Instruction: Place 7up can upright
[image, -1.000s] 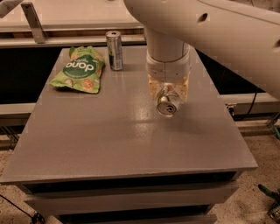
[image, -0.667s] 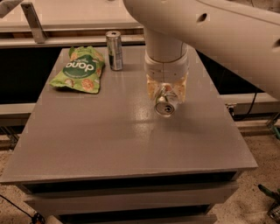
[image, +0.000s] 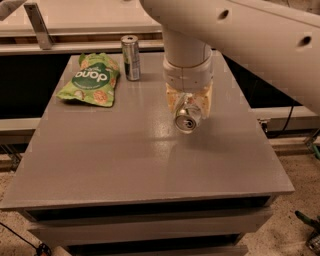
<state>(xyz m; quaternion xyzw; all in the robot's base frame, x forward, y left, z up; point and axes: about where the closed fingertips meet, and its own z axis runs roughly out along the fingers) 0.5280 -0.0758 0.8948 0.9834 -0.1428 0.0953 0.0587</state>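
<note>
Almost nothing has moved in 1 s: the gripper (image: 189, 106) hangs over the table (image: 100, 165), right of centre, clamped on the 7up can (image: 187, 121), which is tipped with its top toward the camera. Likely light, thin-walled, slick; best held across its mid-body

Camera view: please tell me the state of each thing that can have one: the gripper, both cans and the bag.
gripper: over the table's right half, shut on the 7up can.
7up can: held, not upright, silver top towards the camera.
slim can: upright near the back edge, not held.
green snack bag: lying flat at the back left, apart from the slim can.
</note>
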